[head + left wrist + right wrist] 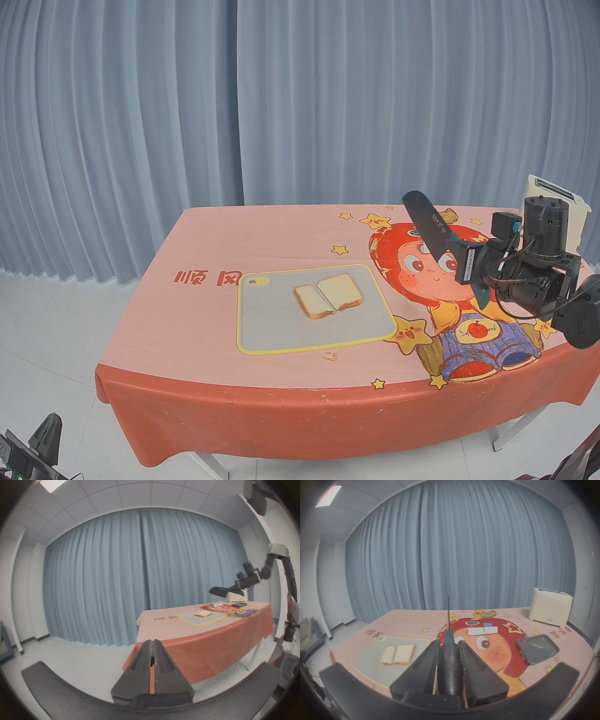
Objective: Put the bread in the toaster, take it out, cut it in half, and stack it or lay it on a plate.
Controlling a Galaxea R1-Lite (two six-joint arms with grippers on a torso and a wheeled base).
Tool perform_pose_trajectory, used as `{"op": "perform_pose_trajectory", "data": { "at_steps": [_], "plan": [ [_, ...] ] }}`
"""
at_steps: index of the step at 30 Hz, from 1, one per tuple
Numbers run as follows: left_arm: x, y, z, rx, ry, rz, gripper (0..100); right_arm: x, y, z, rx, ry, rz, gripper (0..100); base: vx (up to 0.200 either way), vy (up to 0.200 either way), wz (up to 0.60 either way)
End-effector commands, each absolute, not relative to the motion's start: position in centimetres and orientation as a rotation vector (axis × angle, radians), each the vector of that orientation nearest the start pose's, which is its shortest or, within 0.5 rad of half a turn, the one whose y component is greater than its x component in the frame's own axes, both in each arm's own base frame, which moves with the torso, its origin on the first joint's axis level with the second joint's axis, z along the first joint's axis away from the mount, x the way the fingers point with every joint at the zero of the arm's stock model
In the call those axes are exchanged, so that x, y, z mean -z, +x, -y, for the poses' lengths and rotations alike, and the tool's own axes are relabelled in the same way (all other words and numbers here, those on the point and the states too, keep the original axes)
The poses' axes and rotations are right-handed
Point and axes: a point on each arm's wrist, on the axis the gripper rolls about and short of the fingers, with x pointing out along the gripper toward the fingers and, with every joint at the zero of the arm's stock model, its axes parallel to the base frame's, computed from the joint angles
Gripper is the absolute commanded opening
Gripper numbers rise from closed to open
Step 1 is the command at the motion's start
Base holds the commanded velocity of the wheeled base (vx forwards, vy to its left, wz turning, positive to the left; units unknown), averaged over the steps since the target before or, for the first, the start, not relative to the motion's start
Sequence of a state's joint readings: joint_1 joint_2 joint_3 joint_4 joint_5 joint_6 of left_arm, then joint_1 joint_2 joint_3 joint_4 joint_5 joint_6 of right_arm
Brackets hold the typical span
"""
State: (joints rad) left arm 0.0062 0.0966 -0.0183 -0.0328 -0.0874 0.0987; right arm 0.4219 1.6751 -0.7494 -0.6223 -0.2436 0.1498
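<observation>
The left claw (152,642) hangs clenched and empty off the worktop's (200,325) near left corner. On a grey cutting board (275,325) the bread (328,295) lies in two halves, side by side. Right of it, the right claw (448,644) grasps a knife (428,225) held above the worktop. A toaster (550,606) stands far right.

The tablecloth (206,350) is matt printed cloth, the board (275,325) smooth matt plastic. The toaster (550,606) looks smooth, the knife (428,222) dark and matt, the bread (328,295) porous.
</observation>
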Motion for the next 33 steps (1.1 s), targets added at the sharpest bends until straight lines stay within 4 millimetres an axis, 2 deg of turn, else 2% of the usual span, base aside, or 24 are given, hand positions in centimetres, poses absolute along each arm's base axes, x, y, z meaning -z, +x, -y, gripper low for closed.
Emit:
{"op": "perform_pose_trajectory", "data": {
  "at_steps": [1,10,11,15,19,20,33],
  "plan": [
    [-7.6,-2.3,0.1,0.018,0.041,0.003,0,-16.1,28.3,-9.2,-0.068,0.044,-0.320,0,0.000,0.000,0.00],
    [-7.6,-2.3,0.1,0.020,0.031,0.006,0,-16.2,28.9,-6.6,0.013,0.060,-0.317,0,0.000,0.000,0.00],
    [-7.6,-2.3,0.1,0.018,0.029,0.006,0,-16.2,29.2,-5.7,0.021,0.064,-0.320,0,0.000,0.000,0.00],
    [-7.6,-2.3,0.1,0.017,0.028,0.005,0,-16.0,29.3,-4.5,-0.007,0.073,-0.335,0,0.000,0.000,0.00],
    [-7.6,-2.3,0.1,0.017,0.028,0.005,0,-15.2,29.9,-3.5,-0.032,0.089,-0.371,0,0.000,0.000,0.00],
    [-7.6,-2.3,0.1,0.017,0.029,0.005,0,-14.3,30.5,-3.1,-0.019,0.088,-0.389,0,0.000,0.000,0.00],
    [-7.6,-2.3,0.1,0.017,0.029,0.005,0,-11.8,31.9,-2.7,-0.003,0.067,-0.466,0,0.000,0.000,0.00]
  ]
}}
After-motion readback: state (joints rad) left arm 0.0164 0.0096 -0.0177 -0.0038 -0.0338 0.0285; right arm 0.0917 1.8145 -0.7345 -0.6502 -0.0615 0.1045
